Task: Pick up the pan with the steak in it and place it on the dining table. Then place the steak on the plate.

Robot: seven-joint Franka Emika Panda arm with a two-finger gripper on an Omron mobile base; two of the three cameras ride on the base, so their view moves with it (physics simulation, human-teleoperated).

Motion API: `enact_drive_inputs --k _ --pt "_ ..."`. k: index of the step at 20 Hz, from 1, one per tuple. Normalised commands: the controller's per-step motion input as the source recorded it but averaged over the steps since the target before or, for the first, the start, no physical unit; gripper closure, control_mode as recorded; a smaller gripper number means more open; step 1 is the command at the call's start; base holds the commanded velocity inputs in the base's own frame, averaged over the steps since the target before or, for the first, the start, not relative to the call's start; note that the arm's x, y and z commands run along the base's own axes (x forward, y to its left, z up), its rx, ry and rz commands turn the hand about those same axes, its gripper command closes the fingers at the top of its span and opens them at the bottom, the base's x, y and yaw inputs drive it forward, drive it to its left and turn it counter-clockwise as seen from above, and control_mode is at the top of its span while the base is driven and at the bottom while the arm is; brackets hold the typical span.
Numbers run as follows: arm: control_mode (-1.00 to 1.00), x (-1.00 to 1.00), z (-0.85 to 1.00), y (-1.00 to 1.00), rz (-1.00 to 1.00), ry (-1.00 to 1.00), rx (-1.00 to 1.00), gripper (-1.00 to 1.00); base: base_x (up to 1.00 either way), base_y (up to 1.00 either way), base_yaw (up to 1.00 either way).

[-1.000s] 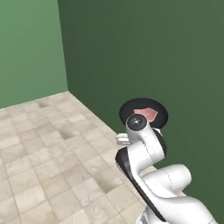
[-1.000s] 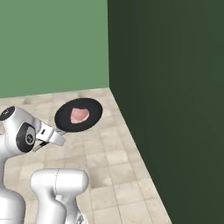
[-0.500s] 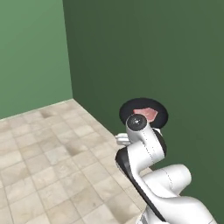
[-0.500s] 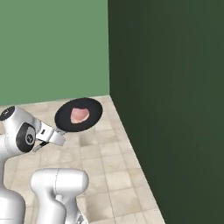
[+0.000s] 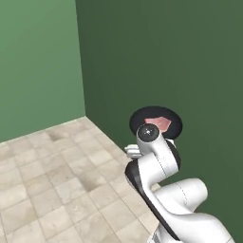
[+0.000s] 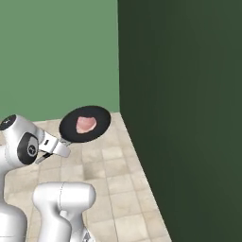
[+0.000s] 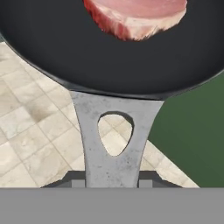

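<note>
The small round black frying pan (image 7: 109, 57) is carried in the air above the beige tiled floor (image 5: 42, 190), held by its grey metal handle (image 7: 114, 140), which runs down between the gripper (image 7: 113, 177) at the bottom of the hand view; the gripper is closed narrow on that handle. Just beyond, the flat pinkish-red slab of raw steak (image 7: 135, 15) lies inside the pan, near its middle. In the base views the pan sits roughly level in front of the white arm, close to the dark green wall (image 6: 179, 118), with a lighter green wall (image 5: 38, 61) farther off. The likely risks are the pan's rim clipping the dark wall as the base turns, or a tilt of the wrist sliding the steak out.
</note>
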Motion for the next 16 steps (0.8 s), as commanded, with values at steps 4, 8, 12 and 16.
enact_drive_inputs --k 4,8,12,16 --pt "1.0 0.0 0.0 0.0 0.0 0.0 0.0 1.0 0.45 0.0 0.35" --pt "1.0 0.0 0.0 0.0 0.0 0.0 0.0 1.0 0.02 0.03 0.45" --pt "1.0 0.0 0.0 0.0 0.0 0.0 0.0 1.0 0.0 0.04 0.47" --pt "1.0 0.0 0.0 0.0 0.0 0.0 0.0 1.0 0.0 0.03 0.48"
